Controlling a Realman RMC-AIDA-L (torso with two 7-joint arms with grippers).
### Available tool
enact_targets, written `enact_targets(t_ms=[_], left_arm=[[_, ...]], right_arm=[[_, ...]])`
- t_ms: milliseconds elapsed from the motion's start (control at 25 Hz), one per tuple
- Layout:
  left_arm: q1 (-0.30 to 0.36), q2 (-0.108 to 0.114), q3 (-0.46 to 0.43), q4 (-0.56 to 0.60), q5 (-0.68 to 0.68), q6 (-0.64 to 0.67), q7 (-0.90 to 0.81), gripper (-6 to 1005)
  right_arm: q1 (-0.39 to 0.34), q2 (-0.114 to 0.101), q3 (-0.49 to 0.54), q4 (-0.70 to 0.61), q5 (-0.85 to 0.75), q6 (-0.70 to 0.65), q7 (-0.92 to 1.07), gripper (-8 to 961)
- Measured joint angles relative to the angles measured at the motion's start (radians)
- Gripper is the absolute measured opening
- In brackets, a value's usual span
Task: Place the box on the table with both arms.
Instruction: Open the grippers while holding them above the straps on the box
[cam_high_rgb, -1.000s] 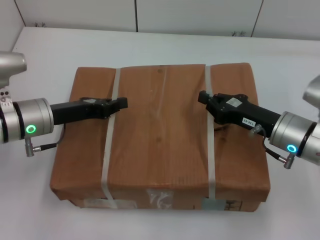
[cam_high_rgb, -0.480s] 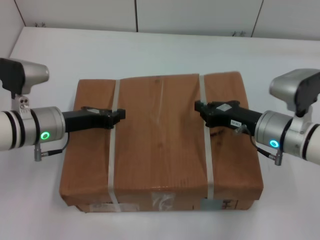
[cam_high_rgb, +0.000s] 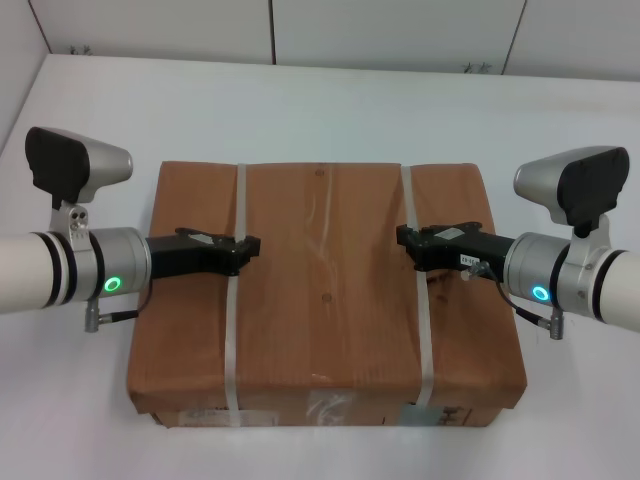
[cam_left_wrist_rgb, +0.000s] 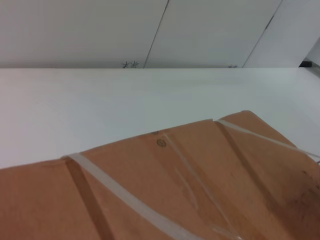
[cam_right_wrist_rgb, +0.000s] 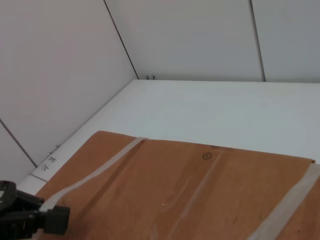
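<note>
The box, flat and wrapped in brown paper, lies flat on the white table. White labels show on its near side. My left gripper reaches in from the left and is shut on the left white strap on top of the box. My right gripper reaches in from the right and is shut on the right white strap. The left wrist view shows the box top and a strap. The right wrist view shows the box top and the left gripper farther off.
The white tabletop spreads wide beyond the box to the back wall of white panels. Bare table shows on the left and the right of the box.
Both arms have gone down with the box. The box now looks smaller and sits lower and level. Both wrists have come further into view.
</note>
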Motion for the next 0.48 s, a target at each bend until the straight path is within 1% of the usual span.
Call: enact_targets(t_ms=[240,360,480], left_arm=[[0.000,-0.002,0.000,-0.001,0.001,-0.002,0.001,34],[0.004,-0.005,-0.002,0.000,-0.002,-0.004,0.004,35],[0.007,-0.008,-0.002,0.001,-0.005,-0.016,0.030,63]], right_arm=[[-0.005,0.000,0.003,0.000,-0.001,-0.003,0.002,136],[-0.008,0.000,-0.012,0.000,-0.002,-0.007,0.002,144],[-0.022,0.000,-0.018,0.001,0.003,-0.006,0.008,153]])
